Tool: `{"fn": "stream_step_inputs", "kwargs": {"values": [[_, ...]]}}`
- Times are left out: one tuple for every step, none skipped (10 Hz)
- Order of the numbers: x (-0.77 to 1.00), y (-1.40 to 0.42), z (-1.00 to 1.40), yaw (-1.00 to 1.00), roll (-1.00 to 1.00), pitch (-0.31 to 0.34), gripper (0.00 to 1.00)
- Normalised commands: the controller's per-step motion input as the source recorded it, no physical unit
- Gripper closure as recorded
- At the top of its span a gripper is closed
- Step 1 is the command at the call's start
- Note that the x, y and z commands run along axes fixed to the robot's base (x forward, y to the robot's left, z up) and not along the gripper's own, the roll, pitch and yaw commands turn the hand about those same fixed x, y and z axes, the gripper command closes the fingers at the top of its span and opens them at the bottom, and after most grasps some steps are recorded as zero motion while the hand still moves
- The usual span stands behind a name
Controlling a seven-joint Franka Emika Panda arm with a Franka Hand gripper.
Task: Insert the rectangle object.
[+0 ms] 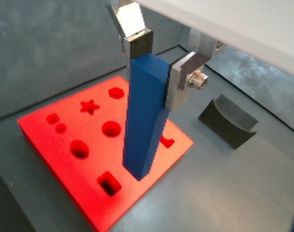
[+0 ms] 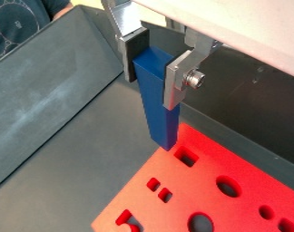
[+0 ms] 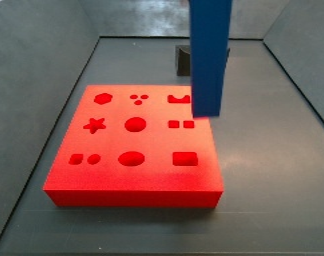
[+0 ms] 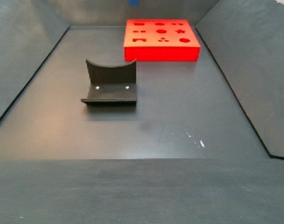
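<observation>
The gripper [image 1: 161,62] is shut on the top end of the blue rectangle object [image 1: 144,118], which hangs upright between the silver fingers in both wrist views [image 2: 157,68]. The bar's [image 2: 160,104] lower end hovers above the flat red board [image 1: 64,127] with shaped holes, near the board's edge. A rectangular hole [image 1: 107,184] lies close to the bar's lower end. In a side view the bar [image 3: 209,55] hangs over the right part of the board [image 3: 131,190], whose rectangular hole [image 3: 186,158] lies nearer the front. The gripper itself is out of both side views.
The dark fixture [image 4: 110,85] stands on the grey floor away from the red board [image 4: 162,54]; it also shows in a wrist view [image 1: 226,122] and behind the bar in a side view [image 3: 184,58]. Sloping grey walls [image 4: 27,79] enclose the floor.
</observation>
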Motion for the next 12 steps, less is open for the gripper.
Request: {"fn": "stream_step_inputs", "kwargs": {"values": [[0.13, -0.37, -0.65, 0.16, 0.31, 0.0, 1.0], [-0.01, -0.04, -0.05, 0.0, 0.0, 0.0, 1.0], [0.0, 0.0, -0.05, 0.0, 0.0, 0.0, 1.0], [0.01, 0.0, -0.57, 0.04, 0.01, -0.023, 1.0], [0.0, 0.0, -0.48, 0.07, 0.0, -0.037, 1.0], [-0.07, -0.01, -0.14, 0.03, -0.1, -0.076, 1.0], [-0.02, 0.0, -0.12, 0.03, -0.07, -0.04, 1.0], [-0.09, -0.03, -0.27, 0.05, 0.0, -0.061, 1.0], [-0.16, -0.03, -0.27, 0.05, 0.0, -0.077, 1.0], [-0.13, -0.05, -0.19, 0.05, -0.01, -0.069, 1.0], [-0.11, -0.05, -0.16, 0.05, -0.04, -0.066, 1.0], [-0.11, -0.05, -0.15, 0.02, 0.0, -0.054, 1.0]]}}
